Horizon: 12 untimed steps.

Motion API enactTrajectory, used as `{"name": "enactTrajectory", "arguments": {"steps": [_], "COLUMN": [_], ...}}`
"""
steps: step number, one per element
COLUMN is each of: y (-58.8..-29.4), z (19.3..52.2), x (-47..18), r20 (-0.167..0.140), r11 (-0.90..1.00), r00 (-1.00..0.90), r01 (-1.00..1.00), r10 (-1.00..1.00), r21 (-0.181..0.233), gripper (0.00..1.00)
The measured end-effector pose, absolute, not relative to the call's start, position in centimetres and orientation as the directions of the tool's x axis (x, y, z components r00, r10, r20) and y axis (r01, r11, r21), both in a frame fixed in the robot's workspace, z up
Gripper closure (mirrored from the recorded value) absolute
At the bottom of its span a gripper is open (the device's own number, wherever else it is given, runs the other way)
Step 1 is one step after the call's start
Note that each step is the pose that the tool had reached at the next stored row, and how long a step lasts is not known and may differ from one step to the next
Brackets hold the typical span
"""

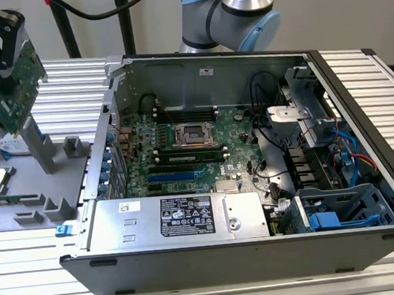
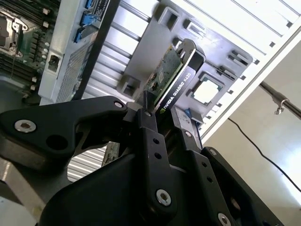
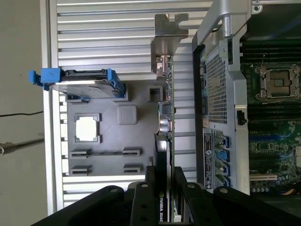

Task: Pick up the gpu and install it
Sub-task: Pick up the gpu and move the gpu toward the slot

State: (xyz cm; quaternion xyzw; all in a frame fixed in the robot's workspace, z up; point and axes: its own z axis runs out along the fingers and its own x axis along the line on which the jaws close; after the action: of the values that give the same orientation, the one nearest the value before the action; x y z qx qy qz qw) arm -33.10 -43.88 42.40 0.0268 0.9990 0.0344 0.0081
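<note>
The gpu is up in the air, pinched tight between the two black fingers of the gripper. It hangs over the gray tray at the exterior view's left, next to the open computer case. So the picking up looks done. The putting in is not done. The big green motherboard inside the case has no card standing in it. A silver hard drive with blue rails rests on the tray.
</note>
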Motion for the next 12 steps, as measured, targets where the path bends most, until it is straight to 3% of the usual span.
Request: {"name": "enactTrajectory", "arguments": {"steps": [12], "y": [-43.88], "z": [42.45], "x": [-32.89], "r20": [-0.014], "r11": [0.996], "r00": [-0.998], "r01": [0.053], "r10": [0.054], "r21": [0.069], "gripper": [1.0]}}
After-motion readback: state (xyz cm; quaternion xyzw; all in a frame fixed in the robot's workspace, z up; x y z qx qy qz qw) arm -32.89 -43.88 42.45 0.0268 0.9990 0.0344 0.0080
